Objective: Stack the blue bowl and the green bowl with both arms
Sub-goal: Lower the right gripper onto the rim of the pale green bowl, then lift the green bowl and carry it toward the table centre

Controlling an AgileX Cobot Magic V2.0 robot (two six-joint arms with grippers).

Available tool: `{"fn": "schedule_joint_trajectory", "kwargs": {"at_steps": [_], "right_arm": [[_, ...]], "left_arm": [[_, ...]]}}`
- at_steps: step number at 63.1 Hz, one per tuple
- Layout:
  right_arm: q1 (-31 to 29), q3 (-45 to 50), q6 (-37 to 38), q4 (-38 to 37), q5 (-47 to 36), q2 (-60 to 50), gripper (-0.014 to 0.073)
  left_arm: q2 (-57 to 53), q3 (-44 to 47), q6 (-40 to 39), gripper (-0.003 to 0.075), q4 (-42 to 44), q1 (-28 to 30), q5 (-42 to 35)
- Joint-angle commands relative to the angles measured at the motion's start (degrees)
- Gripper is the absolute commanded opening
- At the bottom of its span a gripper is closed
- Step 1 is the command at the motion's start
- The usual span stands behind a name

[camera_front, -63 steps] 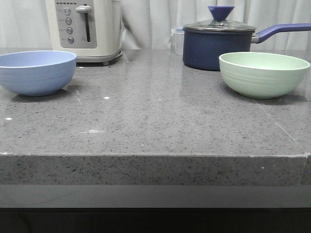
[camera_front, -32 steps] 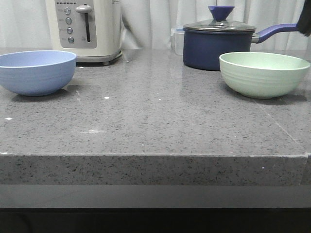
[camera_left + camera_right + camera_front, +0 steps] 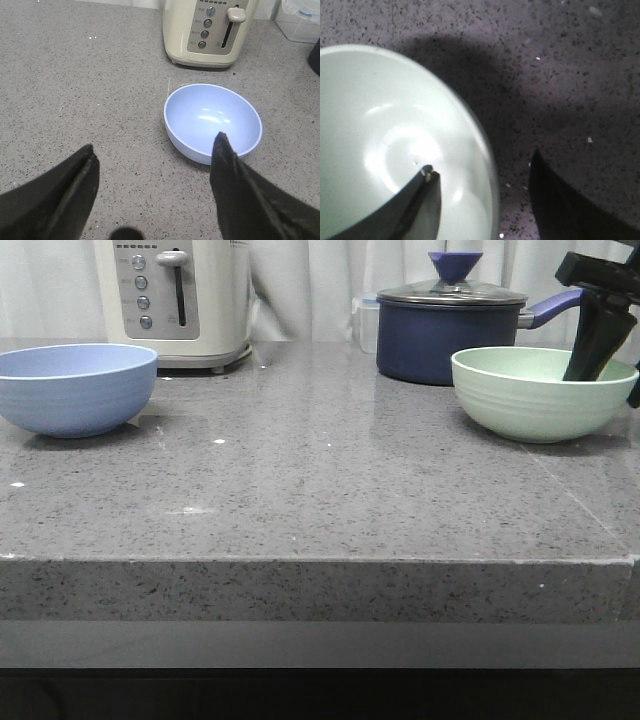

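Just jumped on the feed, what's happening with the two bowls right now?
The right hand is open and straddling the rim of the green bowl, one finger inside and one outside, not yet closed on it. The left hand is open above the counter, short of the blue bowl and not touching it. Both bowls sit apart on the counter, so nothing is stacked yet.

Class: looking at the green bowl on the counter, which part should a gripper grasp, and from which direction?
Grip the green bowl by its rim on the right side, coming from above. It sits upright and open, its wall thin enough for one finger inside and one outside. The right gripper already straddles the rim there, open.
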Motion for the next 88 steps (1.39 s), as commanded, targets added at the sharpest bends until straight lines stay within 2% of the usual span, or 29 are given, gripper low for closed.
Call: {"fn": "schedule_joint_trajectory", "kwargs": {"at_steps": [1, 20, 35, 46, 62, 71, 78, 88], "right_arm": [[-0.3, -2.1, -1.1, 1.8, -1.7, -2.5, 0.0277], [-0.3, -2.5, -1.3, 1.8, -1.6, -2.5, 0.0078], [-0.1, -6.0, -2.4, 1.8, 1.5, -2.6, -0.0066], [3.3, -9.7, -2.7, 1.2, 4.3, -2.8, -0.0062], [15.6, -16.3, -0.1, -1.6, 4.2, -0.3, -0.0054], [21.3, -19.9, 3.1, -6.2, 4.2, 3.6, -0.0054], [23.7, -21.7, 4.0, -8.1, 4.1, 5.9, -0.0054], [24.1, -22.0, 4.0, -7.8, 3.8, 7.6, -0.0054]], "left_arm": [[0.5, -1.4, -0.1, 0.0473, -0.5, 0.0, -4.4], [0.5, -1.4, -0.1, 0.0473, -0.5, 0.0, -4.4], [0.5, -1.4, -0.1, 0.0473, -0.5, 0.0, -4.4], [0.5, -1.4, -0.1, 0.0473, -0.5, 0.0, -4.4], [0.5, -1.4, -0.1, 0.0473, -0.5, 0.0, -4.3], [0.5, -1.4, -0.1, 0.0473, -0.5, 0.0, -4.3], [0.5, -1.4, -0.1, 0.0473, -0.5, 0.0, -4.3], [0.5, -1.4, -0.1, 0.0473, -0.5, 0.0, -4.3]]}}
